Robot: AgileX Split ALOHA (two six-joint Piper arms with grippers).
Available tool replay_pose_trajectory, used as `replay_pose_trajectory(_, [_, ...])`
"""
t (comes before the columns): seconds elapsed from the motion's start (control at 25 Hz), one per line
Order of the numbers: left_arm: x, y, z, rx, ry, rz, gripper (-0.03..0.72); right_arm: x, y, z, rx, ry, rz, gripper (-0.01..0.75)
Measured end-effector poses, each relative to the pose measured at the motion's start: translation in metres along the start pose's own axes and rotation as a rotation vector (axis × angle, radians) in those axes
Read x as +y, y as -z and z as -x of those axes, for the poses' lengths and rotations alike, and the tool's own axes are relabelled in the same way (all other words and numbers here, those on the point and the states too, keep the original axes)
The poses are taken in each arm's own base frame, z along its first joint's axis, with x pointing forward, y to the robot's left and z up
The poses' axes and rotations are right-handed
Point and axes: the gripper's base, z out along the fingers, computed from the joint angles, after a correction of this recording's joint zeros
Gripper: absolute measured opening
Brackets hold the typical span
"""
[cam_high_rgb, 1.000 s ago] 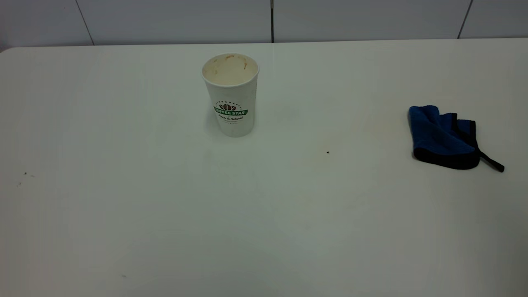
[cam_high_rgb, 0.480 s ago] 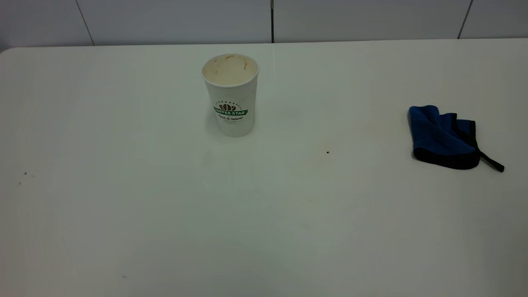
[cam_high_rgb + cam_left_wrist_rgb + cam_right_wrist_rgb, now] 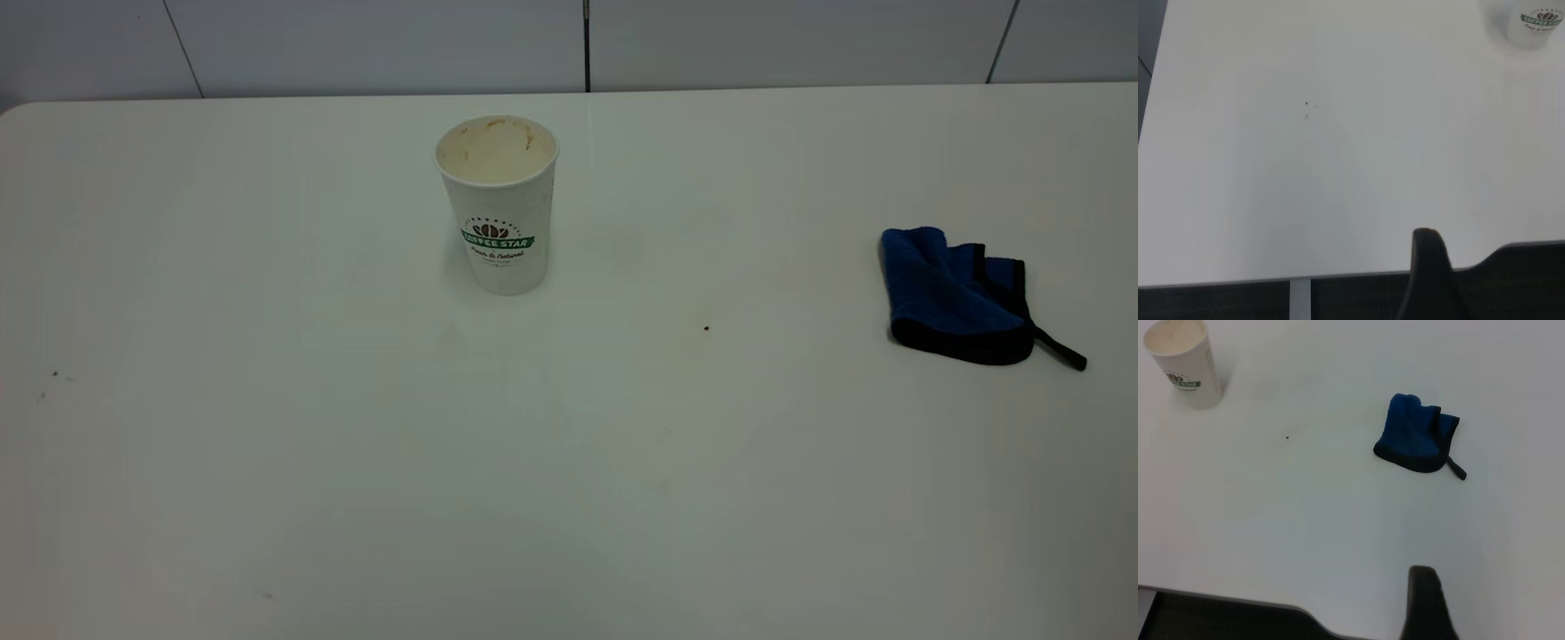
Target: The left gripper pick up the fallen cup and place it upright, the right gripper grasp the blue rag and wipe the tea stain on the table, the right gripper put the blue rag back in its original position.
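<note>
Cup (image 3: 497,203) stands up near the desk's (image 3: 267,498) far edge, rag (image 3: 956,296) lies well off to its right, and I can't tell if my pincers are apart, so bumping either could undo things.

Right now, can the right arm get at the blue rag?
Probably yes. The rag lies alone on open table, with the cup well off to one side and nothing between it and the arm.
</note>
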Motion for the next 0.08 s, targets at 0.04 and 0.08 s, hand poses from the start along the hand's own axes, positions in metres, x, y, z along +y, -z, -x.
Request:
replay_pose_trajectory(0.04, [0.0000, 0.0000, 0.0000, 0.000, 0.000, 0.000, 0.524, 0.0000, 0.0000, 0.0000, 0.000, 0.000, 0.000, 0.553])
replay_pose_trajectory(0.08, [0.0000, 0.0000, 0.0000, 0.000, 0.000, 0.000, 0.524, 0.0000, 0.0000, 0.0000, 0.000, 0.000, 0.000, 0.553])
